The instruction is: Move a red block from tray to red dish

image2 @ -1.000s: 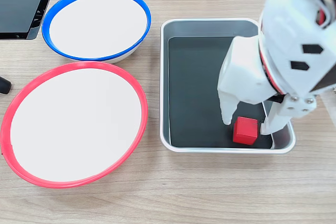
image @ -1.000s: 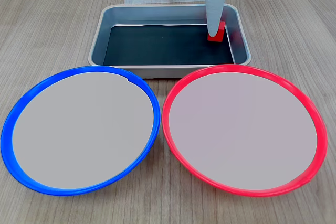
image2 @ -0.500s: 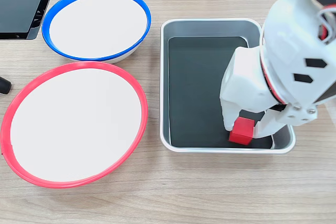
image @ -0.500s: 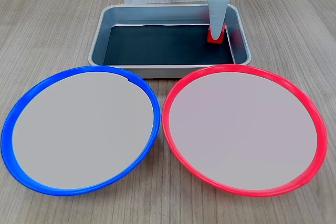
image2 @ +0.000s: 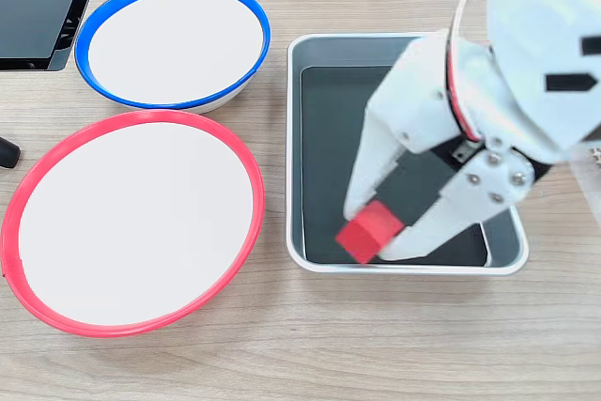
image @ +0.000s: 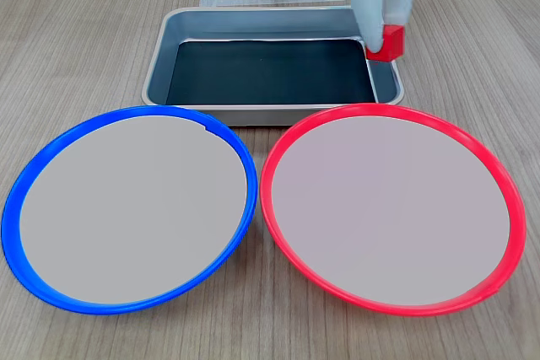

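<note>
While the claw point(image2: 373, 235) grips the red block point(image2: 369, 231) above the tray point(image2: 294, 147) near its rim, the red dish point(image2: 131, 326) lies bare beside it on the worktop point(image2: 394, 345).

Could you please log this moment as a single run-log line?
phase: carry | gripper: shut on red block, lifted above tray | red dish: no block yet | blue-rimmed dish: untouched

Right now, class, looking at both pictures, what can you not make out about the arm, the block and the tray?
- Arm base: cut off by the top edge in both fixed views.
- Hand and red block: motion-blurred, so the fingers' contact faces are unclear.
- Block's height above the tray: neither view settles it.
- Tray floor: partly hidden by the arm.
</note>
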